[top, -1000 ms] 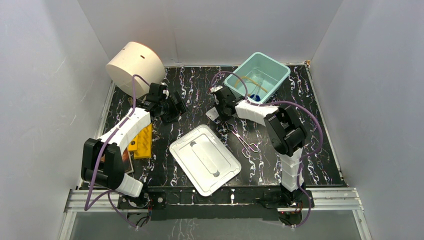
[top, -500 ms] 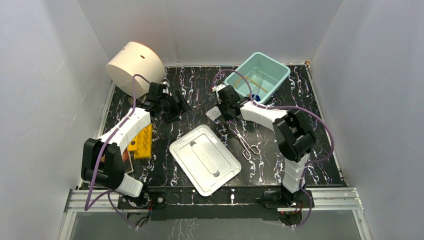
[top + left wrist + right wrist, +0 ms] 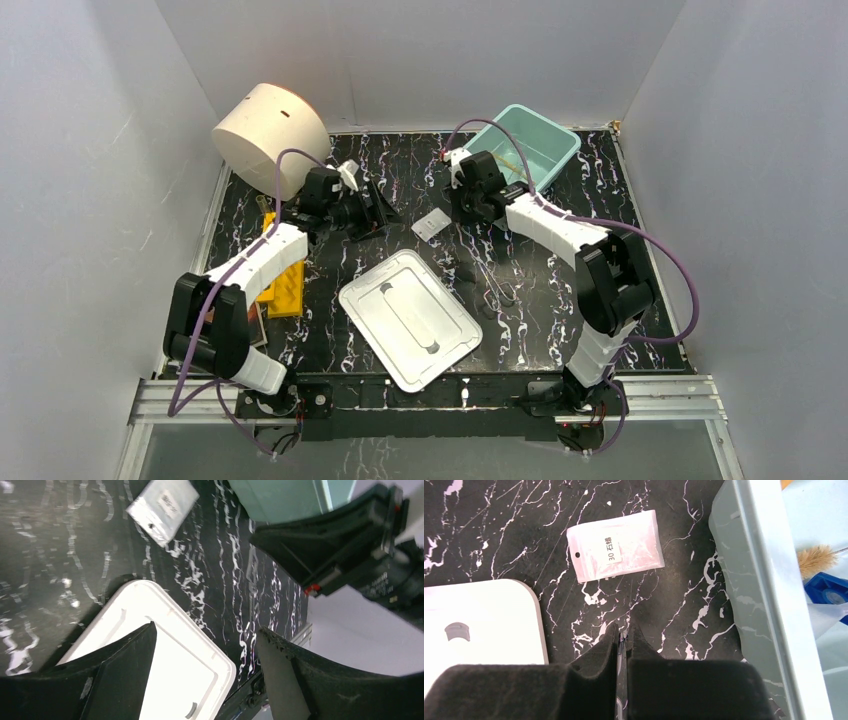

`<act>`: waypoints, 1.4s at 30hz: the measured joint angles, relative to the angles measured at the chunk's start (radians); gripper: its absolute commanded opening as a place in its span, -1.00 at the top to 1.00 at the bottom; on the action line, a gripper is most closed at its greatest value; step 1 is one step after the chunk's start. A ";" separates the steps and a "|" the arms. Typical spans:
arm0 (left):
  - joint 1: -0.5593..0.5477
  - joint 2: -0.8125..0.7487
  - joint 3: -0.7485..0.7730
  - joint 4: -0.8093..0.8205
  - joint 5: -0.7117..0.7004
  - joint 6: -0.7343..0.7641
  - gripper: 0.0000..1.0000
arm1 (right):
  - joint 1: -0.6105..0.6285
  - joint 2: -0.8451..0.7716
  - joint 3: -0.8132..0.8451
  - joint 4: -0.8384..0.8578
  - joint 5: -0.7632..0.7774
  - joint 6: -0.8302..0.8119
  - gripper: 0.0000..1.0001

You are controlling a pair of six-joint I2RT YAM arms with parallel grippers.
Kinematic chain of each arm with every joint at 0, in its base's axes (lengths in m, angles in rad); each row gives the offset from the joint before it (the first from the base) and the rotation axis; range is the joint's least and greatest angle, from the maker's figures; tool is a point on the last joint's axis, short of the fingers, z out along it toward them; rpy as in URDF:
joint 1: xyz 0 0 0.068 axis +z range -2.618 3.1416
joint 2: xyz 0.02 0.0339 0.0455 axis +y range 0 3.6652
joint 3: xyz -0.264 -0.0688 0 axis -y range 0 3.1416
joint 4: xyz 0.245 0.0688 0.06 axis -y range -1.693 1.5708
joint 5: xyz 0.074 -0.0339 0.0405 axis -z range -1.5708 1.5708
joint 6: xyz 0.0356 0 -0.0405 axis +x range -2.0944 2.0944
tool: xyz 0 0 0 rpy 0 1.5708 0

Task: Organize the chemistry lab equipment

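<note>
My right gripper [image 3: 468, 207] is shut on the thin metal tongs [image 3: 498, 280]. A sliver of metal shows between its closed fingers in the right wrist view [image 3: 623, 639]. The tongs trail toward their loops near the lid's right side. The white packet [image 3: 432, 224] lies flat on the table just ahead of the right gripper [image 3: 624, 632] and shows in the right wrist view [image 3: 614, 551]. My left gripper [image 3: 375, 210] is open and empty to the left of the packet [image 3: 162, 505], jaws wide [image 3: 206, 630]. A blue cap [image 3: 829, 592] lies in the bin.
The teal bin [image 3: 553, 168] stands at the back right, its wall [image 3: 764, 605] close beside the right gripper. The white lid [image 3: 410, 318] lies at centre front. A cream cylinder [image 3: 268, 135] is at the back left. A yellow block [image 3: 285, 285] and a dark book [image 3: 255, 325] lie by the left arm.
My right gripper has risen, taking the tongs' tips with it. My left gripper has moved right toward the packet.
</note>
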 measured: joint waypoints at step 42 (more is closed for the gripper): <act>-0.285 0.329 0.065 0.521 -0.011 -0.222 1.00 | -0.103 0.026 0.145 -0.066 -0.249 0.546 1.00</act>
